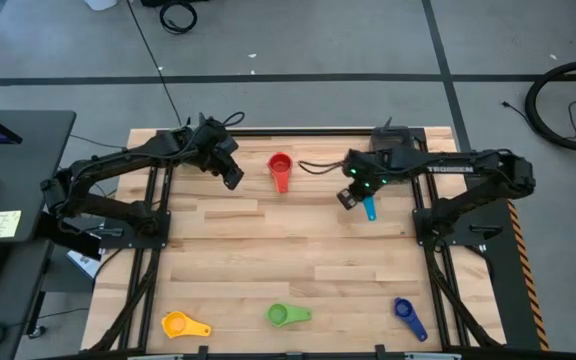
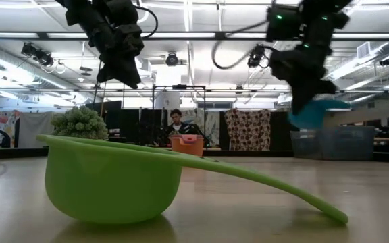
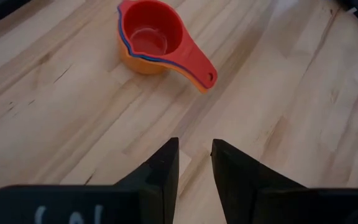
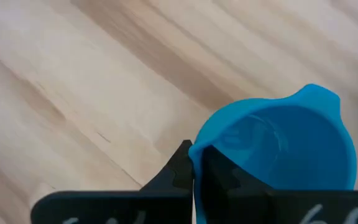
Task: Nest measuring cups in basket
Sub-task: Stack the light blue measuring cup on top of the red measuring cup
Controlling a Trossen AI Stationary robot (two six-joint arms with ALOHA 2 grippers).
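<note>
Above wooden table (image 1: 298, 250), right jaws (image 4: 194, 163) clamp light blue cup (image 4: 284, 146).

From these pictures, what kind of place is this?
Probably a robotics lab in a large open hall: a wooden table with two mounted arms, a computer desk beside it, exposed ceiling beams, and a person seated behind.

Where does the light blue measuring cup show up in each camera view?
High view: light blue cup right of centre, under the right gripper.
Low view: upper right, held aloft.
Left wrist view: not in it.
Right wrist view: lower right, rim pinched.
Shared landmark: red cup stack.
</note>
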